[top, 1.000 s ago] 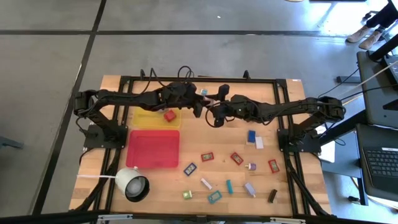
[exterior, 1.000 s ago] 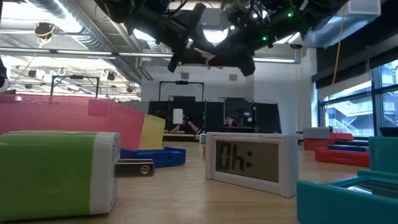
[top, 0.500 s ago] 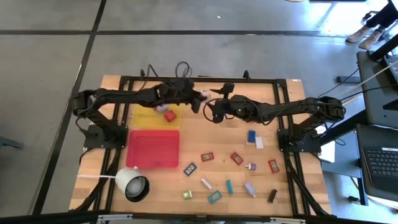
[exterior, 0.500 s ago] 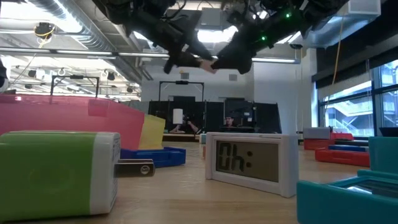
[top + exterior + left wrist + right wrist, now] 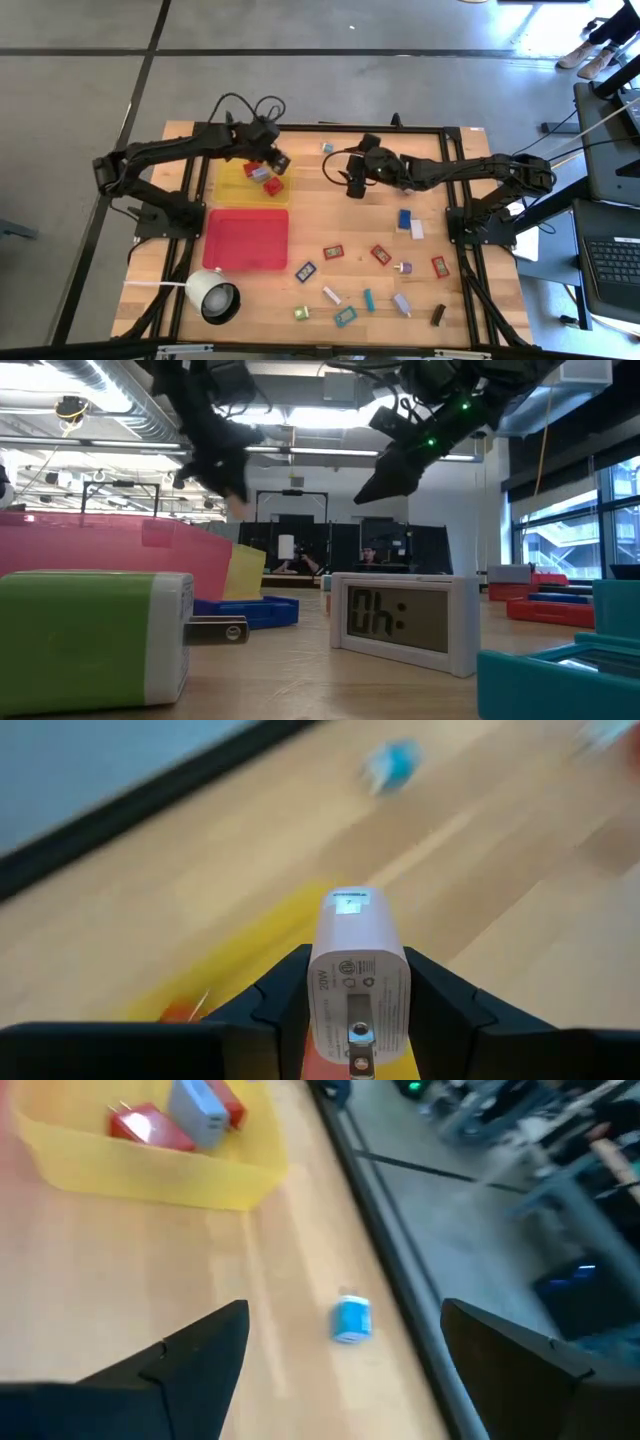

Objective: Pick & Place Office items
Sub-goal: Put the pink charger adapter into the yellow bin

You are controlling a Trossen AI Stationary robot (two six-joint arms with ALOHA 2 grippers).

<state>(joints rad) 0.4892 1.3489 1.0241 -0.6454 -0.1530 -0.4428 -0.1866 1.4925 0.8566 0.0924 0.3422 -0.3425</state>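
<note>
Left gripper [image 5: 355,1020]: you see it clamped on a pale wall charger [image 5: 357,975]; label print unreadable.
Right gripper [image 5: 345,1355]: wide apart, empty; blurred blue piece [image 5: 351,1320] ahead.

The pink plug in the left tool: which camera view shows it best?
The left wrist view: the pink plug fills the centre, clamped between the left tool's fingers. The high view shows it small above the yellow tray. The low view shows it only as a small blur.

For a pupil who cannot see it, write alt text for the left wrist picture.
A small pale plug-in charger with a metal prong is gripped between the dark fingers of the left claw. Below it blur the edge of a yellow tray, wooden table and a small blue item.
</note>
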